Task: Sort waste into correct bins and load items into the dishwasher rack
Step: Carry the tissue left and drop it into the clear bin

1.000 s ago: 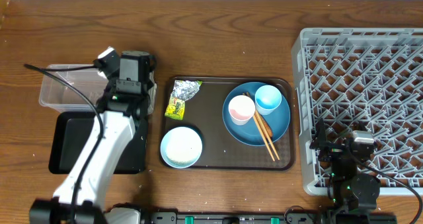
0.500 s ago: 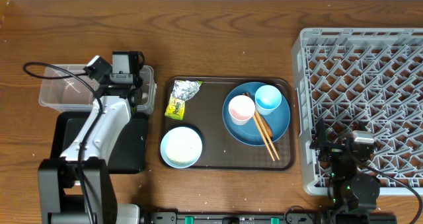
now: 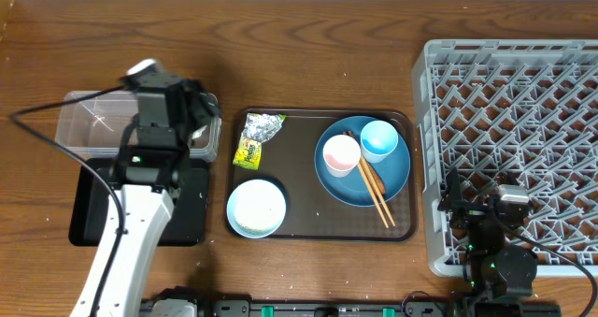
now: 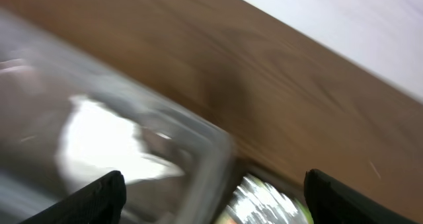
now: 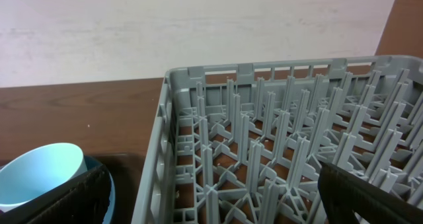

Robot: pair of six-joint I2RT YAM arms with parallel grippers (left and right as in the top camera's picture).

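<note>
My left gripper [image 3: 196, 121] hangs open over the right end of the clear tub [image 3: 89, 125], nothing between its fingers. In the blurred left wrist view, white tissue [image 4: 99, 141] lies inside the tub [image 4: 198, 164], and the foil wrapper [image 4: 264, 197] shows beyond it. The wrapper [image 3: 254, 136], a white-blue bowl [image 3: 256, 208] and a blue plate [image 3: 388, 177] sit on the brown tray. On the plate are a white cup [image 3: 341, 154], a pale blue cup [image 3: 378, 140] and chopsticks [image 3: 376, 191]. My right gripper [image 3: 458, 205] is open at the grey rack's [image 3: 514, 83] near left corner.
The black tray [image 3: 89, 205] lies in front of the tub, partly under my left arm. The brown serving tray [image 3: 308, 167] sits between the bins and the rack. In the right wrist view the rack wall [image 5: 155, 164] and pale blue cup [image 5: 39, 171] are close.
My left gripper has gone from shut to open above the tub, and its wrist has swung slightly right and away from me. The right arm has not moved.
</note>
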